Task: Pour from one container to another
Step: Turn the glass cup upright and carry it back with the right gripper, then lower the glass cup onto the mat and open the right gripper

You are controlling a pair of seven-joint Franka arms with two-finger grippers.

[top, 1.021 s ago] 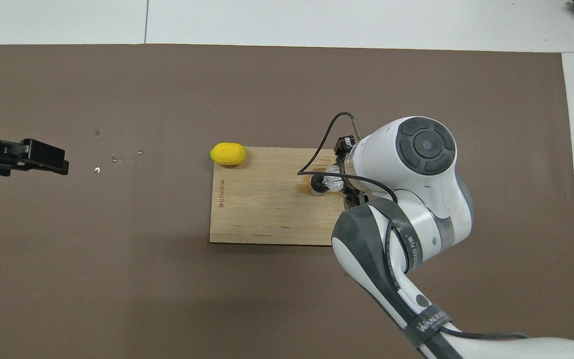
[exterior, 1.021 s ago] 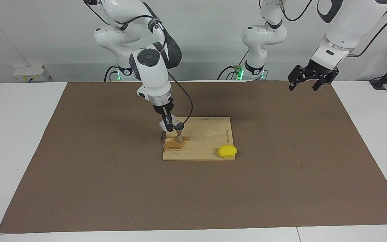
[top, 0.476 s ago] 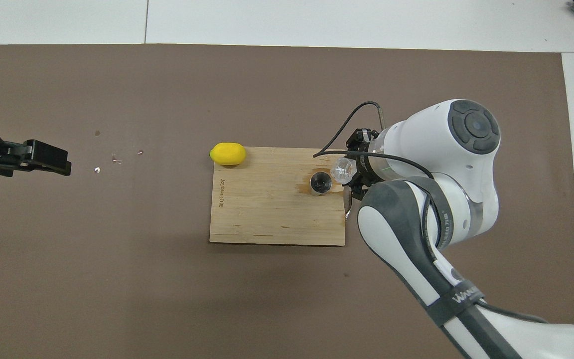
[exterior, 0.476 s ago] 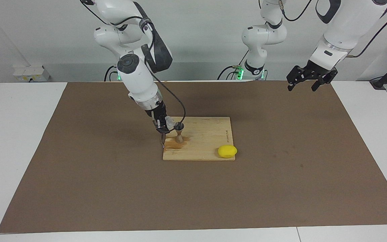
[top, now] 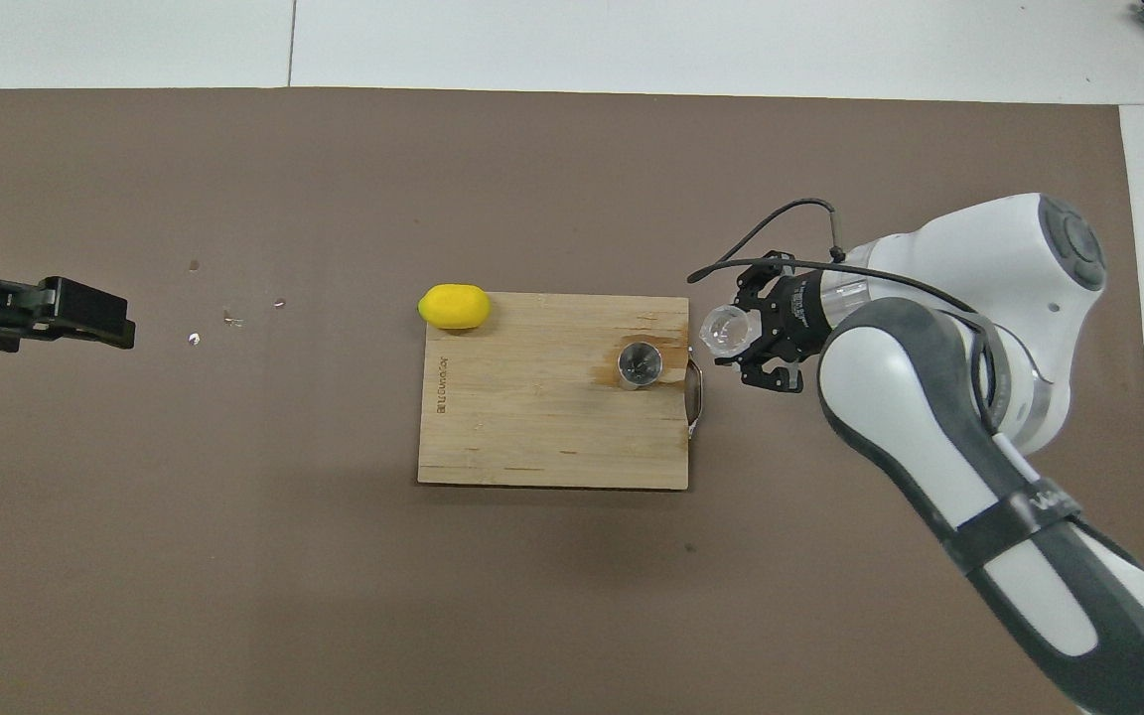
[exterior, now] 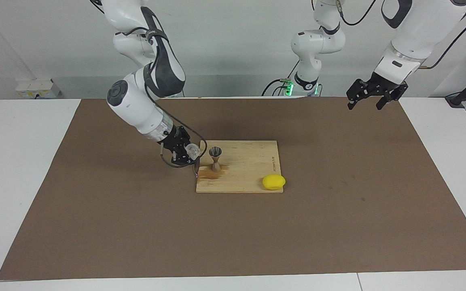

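The clear glass tumbler (exterior: 193, 151) is held in my right gripper (exterior: 187, 154), which is shut on it. It hangs tilted just above the mat, beside the edge of the wooden board (exterior: 249, 165) at the right arm's end. In the overhead view the tumbler (top: 726, 331) shows its open mouth, with the right gripper (top: 749, 338) around it. The metal jigger (exterior: 215, 158) stands upright on the board, apart from the glass; from overhead the jigger (top: 640, 364) shows its round cup. My left gripper (exterior: 365, 104) waits open and empty above the mat at the left arm's end.
A yellow lemon (exterior: 273, 182) lies at the board's corner farthest from the robots, toward the left arm's end. A dark wet stain (exterior: 208, 173) marks the board by the jigger. A metal handle (top: 696, 397) sticks out of the board's edge. Small specks (top: 229, 318) dot the brown mat.
My right gripper has swung the tumbler away from over the jigger, off the board toward the right arm's end, and tilted it back. The left arm has barely moved.
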